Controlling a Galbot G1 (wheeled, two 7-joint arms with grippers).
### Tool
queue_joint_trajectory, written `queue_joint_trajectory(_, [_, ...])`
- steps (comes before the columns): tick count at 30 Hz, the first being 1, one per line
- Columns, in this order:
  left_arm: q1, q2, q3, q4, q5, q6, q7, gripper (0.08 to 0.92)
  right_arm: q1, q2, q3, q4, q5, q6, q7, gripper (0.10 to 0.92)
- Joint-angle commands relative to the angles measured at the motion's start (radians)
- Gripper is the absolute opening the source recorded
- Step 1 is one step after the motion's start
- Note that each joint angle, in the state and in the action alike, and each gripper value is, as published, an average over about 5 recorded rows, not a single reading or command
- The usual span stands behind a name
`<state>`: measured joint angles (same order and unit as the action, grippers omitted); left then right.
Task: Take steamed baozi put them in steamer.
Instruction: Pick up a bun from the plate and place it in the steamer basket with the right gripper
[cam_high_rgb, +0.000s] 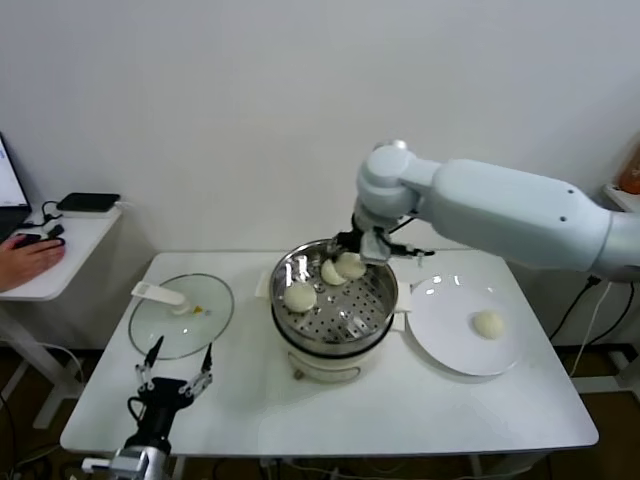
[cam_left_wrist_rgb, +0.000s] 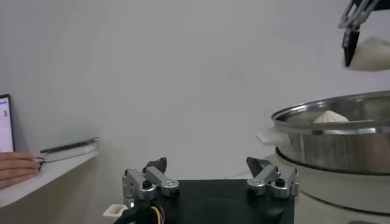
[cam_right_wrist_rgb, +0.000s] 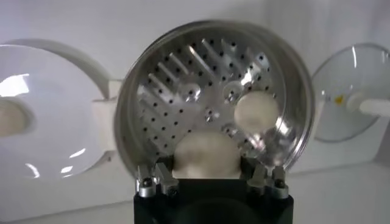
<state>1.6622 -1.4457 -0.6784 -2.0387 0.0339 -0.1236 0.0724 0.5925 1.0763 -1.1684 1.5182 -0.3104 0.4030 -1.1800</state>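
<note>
The steamer (cam_high_rgb: 335, 310) sits in the middle of the table (cam_high_rgb: 400, 410). Its tall steel wall blocks the way in from the sides. The top is open. At 9 o'clock lies the glass lid (cam_high_rgb: 182, 315). At 3 o'clock sits the white plate (cam_high_rgb: 465, 325). The table's front strip at 6 o'clock is bare.

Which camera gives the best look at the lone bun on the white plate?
The head view: the whole bun sits unobstructed on the plate. The right wrist view catches only part of it at the frame's edge; the left wrist view misses it.
</note>
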Motion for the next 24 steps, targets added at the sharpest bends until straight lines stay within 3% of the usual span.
queue_joint_trajectory(1, [0.002, 0.001, -0.002, 0.002, 0.001, 0.001, -0.001, 0.823, -0.065, 0.106, -0.014, 0.03, -0.019, 0.003, 0.0, 0.704])
queue_joint_trajectory(24, [-0.008, -0.009, 0.013, 0.023, 0.018, 0.002, -0.002, 0.823, -0.131, 0.053, -0.044, 0.054, -0.044, -0.001, 0.005, 0.704])
